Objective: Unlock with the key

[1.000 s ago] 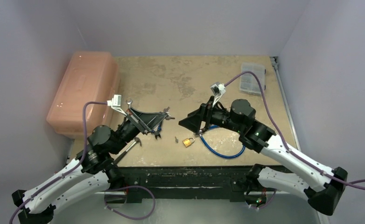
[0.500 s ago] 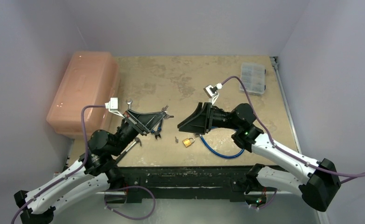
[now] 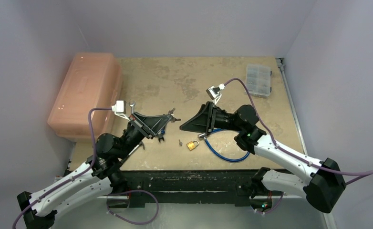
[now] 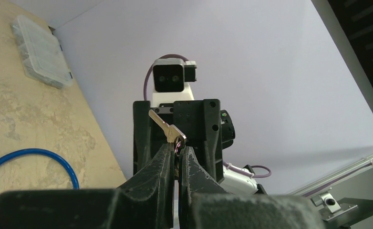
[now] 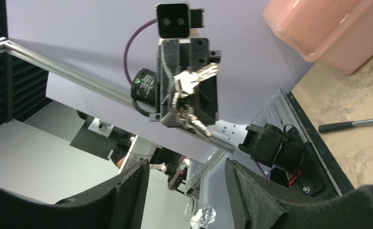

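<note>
My left gripper [image 4: 176,152] is shut on a small silvery key [image 4: 167,130], which sticks up and to the left from its fingertips. From the right wrist view the key [image 5: 197,78] hangs in a small bunch at the left gripper [image 5: 187,98]. In the top view the left gripper [image 3: 168,117] is raised and faces my right gripper [image 3: 181,127], a short gap apart. The right gripper [image 5: 187,191] is open and empty. The brass padlock [image 3: 192,144] lies on the table just below and between the two grippers.
A blue cable loop [image 3: 227,153] lies under the right arm. A pink lidded box [image 3: 87,90] stands at the left, a clear organiser [image 3: 258,79] at the back right. Hand tools [image 3: 160,135] lie under the left gripper. A tiny metal piece [image 3: 180,141] lies left of the padlock.
The right arm has swung a little to the left, bringing its open gripper closer to the left gripper. The left arm has shifted slightly, still holding the key.
</note>
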`<action>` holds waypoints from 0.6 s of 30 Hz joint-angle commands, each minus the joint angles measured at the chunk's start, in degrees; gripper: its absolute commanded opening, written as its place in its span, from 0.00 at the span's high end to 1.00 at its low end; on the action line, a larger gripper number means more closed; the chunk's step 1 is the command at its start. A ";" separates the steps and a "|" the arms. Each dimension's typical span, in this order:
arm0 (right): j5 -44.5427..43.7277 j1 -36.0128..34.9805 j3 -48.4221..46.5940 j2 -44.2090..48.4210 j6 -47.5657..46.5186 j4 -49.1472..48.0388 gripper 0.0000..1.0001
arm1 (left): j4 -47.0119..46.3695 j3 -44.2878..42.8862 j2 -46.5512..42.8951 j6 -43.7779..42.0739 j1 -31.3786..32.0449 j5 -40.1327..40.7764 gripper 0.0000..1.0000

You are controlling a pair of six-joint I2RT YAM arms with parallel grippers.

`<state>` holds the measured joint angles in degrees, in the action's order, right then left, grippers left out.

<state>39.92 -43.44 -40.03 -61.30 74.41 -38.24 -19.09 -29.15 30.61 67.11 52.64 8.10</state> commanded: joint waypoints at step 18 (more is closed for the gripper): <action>-1.61 0.03 -5.51 -2.80 -2.38 0.77 0.48 | -5.90 1.03 0.89 2.08 0.00 -3.16 1.00</action>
<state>38.48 -43.44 -42.81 -64.45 73.41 -36.05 -21.80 -28.58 31.05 68.42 52.64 5.93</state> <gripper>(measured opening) 0.541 0.050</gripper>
